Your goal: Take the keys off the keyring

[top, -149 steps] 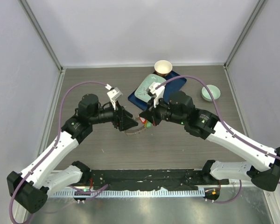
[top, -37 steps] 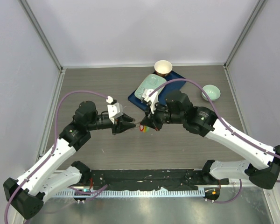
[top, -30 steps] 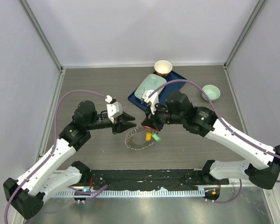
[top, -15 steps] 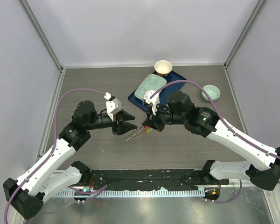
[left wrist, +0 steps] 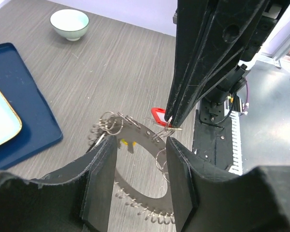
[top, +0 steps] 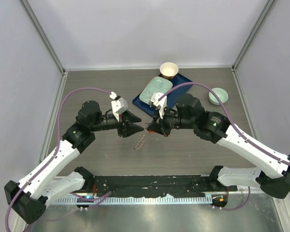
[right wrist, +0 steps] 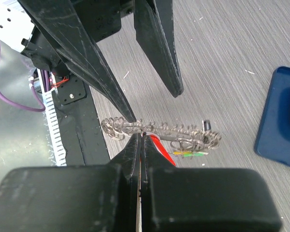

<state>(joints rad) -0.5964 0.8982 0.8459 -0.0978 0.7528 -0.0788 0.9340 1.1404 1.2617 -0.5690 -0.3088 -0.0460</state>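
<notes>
The keyring [top: 141, 140], a grey metal ring fringed with small silvery rings, hangs edge-on above the table. My right gripper [top: 152, 129] is shut on a small ring at its rim [right wrist: 141, 137], right by the red key [right wrist: 160, 146]. A green and a yellow-orange key [right wrist: 191, 153] hang further along. My left gripper [top: 133, 126] is open [left wrist: 140, 179]. One fingertip [right wrist: 128, 116] touches the fringe while the other stands apart. The red key also shows in the left wrist view [left wrist: 159, 116].
A blue tray [top: 179, 86] with a pale green plate [top: 153, 90] lies just behind the grippers. A tan cup [top: 168, 70] stands at the tray's far end. A pale green bowl [top: 218, 95] sits at the right. Grey walls close in the table.
One second ago the keyring hung face-on with the keys dangling. It has since swung to edge-on under my right gripper. My left gripper has moved closer to it.
</notes>
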